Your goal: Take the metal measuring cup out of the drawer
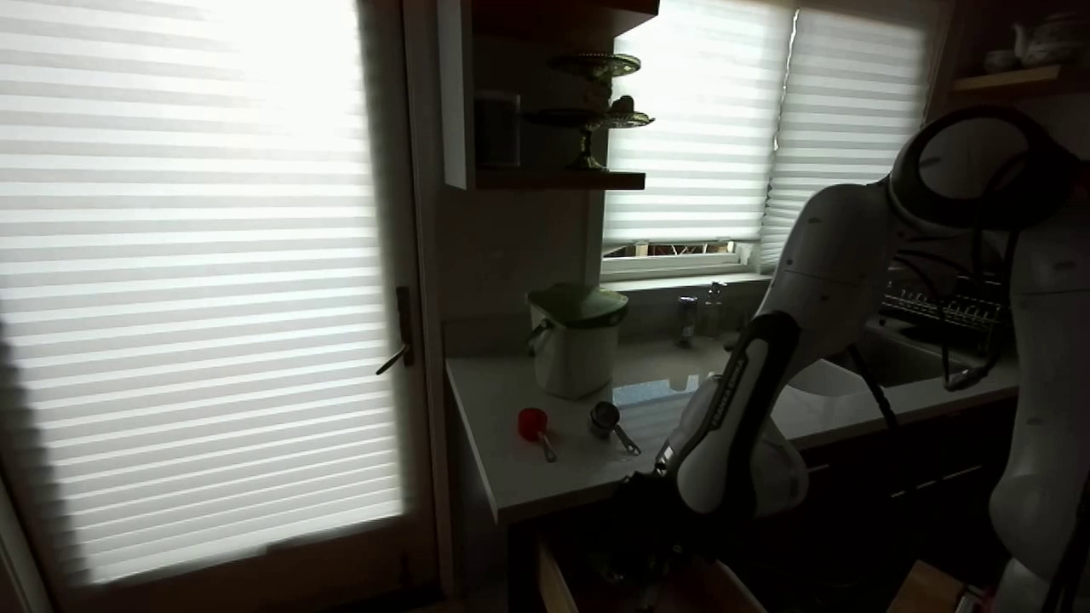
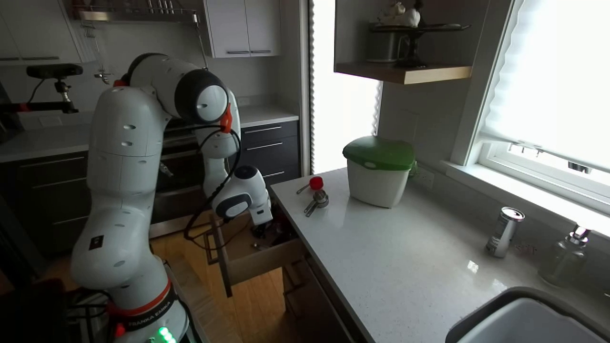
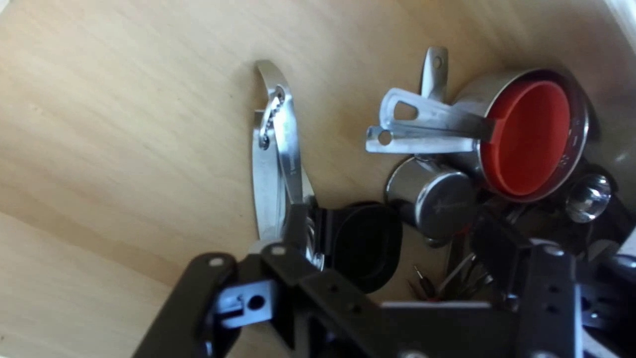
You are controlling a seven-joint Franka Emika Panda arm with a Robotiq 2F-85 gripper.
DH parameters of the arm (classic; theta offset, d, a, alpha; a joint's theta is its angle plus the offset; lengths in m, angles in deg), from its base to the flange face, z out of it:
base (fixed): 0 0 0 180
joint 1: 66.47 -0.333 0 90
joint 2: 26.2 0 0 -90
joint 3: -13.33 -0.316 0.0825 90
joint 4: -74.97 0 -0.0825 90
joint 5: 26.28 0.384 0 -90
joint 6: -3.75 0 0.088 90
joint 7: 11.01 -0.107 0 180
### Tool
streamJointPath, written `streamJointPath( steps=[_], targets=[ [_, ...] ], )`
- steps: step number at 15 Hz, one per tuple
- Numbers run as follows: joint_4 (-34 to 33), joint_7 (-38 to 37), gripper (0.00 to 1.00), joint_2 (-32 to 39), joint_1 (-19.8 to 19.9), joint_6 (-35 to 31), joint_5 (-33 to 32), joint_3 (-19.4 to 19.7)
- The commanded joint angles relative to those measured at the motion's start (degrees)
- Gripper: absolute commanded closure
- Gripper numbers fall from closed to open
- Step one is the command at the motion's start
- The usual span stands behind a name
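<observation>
Arm shell (image 2: 125, 176): was pale grey-white and smooth, its rounded segments divided by thin dark seams and dotted with small grey ovals.
Joint cap (image 2: 212, 102): showed a pale disc ringed in black.
Forearm strip (image 1: 731, 400): was black with pale lettering.
Base band (image 2: 152, 315): was black, marked FRANKA EMIKA in pale capitals, under a red-orange stripe (image 2: 145, 306).
Lights (image 2: 167, 335): glowed green below the band.
Cable (image 2: 217, 193): was black and loosely looped, near an orange clip (image 2: 226, 119).
Gripper (image 3: 395, 231): was black and jointed, with pale screw heads (image 3: 216, 261) and a silvery block (image 3: 246, 302) pierced by a dark hole.
</observation>
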Motion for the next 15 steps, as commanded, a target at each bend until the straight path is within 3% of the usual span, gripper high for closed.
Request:
streamJointPath(
  steps=[1,4,11,15],
  targets=[
    [-1.28,-5.0,0.16,4.04,-1.23,-3.54,-2.24,1.11],
    [-2.72,-8.15,0.07,6.12,-2.71,-4.98,-3.43,1.92],
    [-5.61,-14.07,0.33,10.44,-8.17,-11.09,-4.25,7.45],
    [-7.37,-16.23,0.24,13.05,-12.69,-14.98,-3.65,11.85]
  ],
)
